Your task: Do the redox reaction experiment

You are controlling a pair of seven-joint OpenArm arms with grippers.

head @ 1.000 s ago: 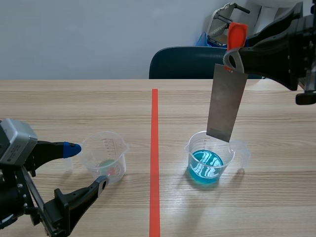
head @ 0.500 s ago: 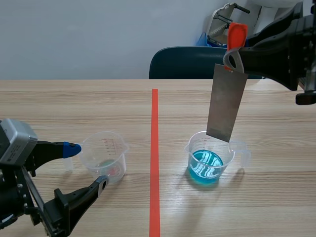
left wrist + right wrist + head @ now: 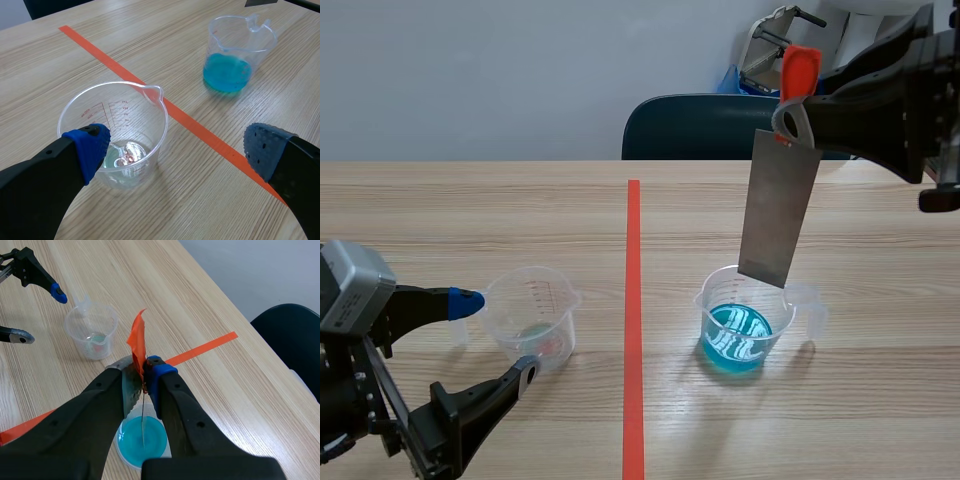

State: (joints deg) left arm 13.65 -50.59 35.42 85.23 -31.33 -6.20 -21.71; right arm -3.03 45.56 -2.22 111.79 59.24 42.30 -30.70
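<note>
Lowering looks like the step in hand: the right gripper [image 3: 143, 371] is clamped on the orange handle [image 3: 798, 68] of a metal plate [image 3: 778, 215], which hangs upright over the cup of blue liquid [image 3: 745, 325], its lower edge about level with the rim. It should go straight down the middle of that cup, slowly, clear of the walls. The left gripper [image 3: 177, 149], fingers spread wide and holding nothing, sits well apart from that cup, beside a clear cup [image 3: 115, 135].

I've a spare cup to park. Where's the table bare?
Bare: the far table beyond both cups, either side of the tape line. Crowded: the clear cup flanked by the open left tool; the blue cup under the hanging metal sheet.
</note>
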